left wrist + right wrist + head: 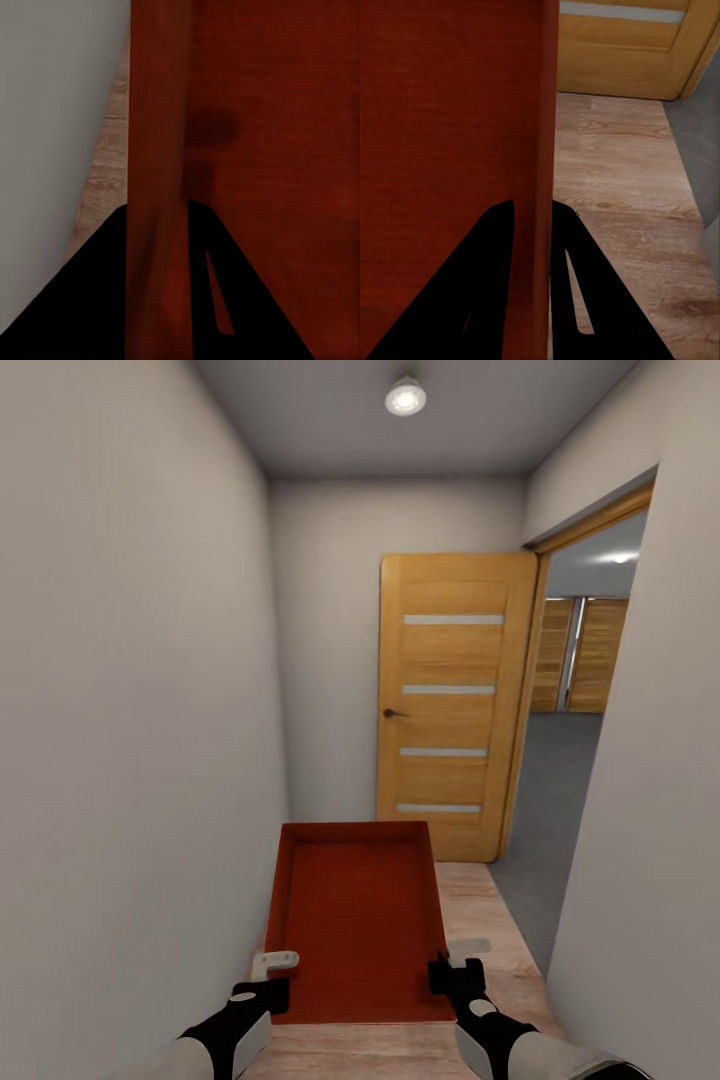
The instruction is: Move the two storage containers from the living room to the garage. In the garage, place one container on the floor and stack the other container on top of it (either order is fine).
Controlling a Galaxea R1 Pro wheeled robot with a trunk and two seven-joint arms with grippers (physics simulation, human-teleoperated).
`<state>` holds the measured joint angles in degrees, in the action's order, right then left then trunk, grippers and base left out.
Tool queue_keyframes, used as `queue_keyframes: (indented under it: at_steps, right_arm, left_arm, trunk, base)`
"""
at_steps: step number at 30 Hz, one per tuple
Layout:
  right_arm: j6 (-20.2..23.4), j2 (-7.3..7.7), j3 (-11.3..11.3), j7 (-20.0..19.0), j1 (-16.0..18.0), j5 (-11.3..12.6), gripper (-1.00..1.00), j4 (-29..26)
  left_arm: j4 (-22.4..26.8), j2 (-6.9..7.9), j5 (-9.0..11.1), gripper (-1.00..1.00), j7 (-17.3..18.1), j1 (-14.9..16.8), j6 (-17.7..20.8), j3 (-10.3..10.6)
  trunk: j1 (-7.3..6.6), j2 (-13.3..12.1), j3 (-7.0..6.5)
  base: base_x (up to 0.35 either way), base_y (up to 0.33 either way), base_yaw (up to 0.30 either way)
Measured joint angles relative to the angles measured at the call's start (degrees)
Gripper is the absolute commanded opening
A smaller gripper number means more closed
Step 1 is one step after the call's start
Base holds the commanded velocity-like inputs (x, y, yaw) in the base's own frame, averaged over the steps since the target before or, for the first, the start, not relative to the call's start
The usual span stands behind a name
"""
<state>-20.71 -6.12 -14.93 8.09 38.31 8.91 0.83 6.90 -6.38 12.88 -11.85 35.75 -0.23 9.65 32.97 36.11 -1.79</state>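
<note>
— Presently, what is held, and by what?

— Item: one orange-red rectangular open-top plastic storage container [360, 920], carried level above the light wood-plank floor [490, 920]. Its left wall is clamped between the fingers of the left gripper [272, 972]; its right wall is clamped likewise by the right gripper [455, 960]. In each wrist view a wall is seen pinched between two dark fingers [487, 292].

— Step in hand?

— Transport, judged as mid-way: a narrow white-walled corridor is occupied, and the garage's smooth dark grey concrete floor [560, 780] is seen through the doorway at the right.

— Next move?

— A right turn through that doorway is called for, with the grip kept.

— Clearances?

— Left white wall [130, 760]: near the container's edge. Open wood-panelled door [455, 700]: ahead, against the end wall. Right white wall [650, 840]: its corner is to be cleared on turning.
</note>
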Motion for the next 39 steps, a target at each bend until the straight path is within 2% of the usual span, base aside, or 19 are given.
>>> queue_keyframes:
  at_steps: [39]
  right_arm:
    - [0.11,0.09,0.12,-0.11,0.0,-0.11,-1.0,-0.02]
  left_arm:
    - [-0.02,-0.12,0.06,-1.0,-0.23,0.0,0.06,0.04]
  trunk:
    - [0.0,0.0,0.0]
  base:
    - [0.323,0.0,0.0]
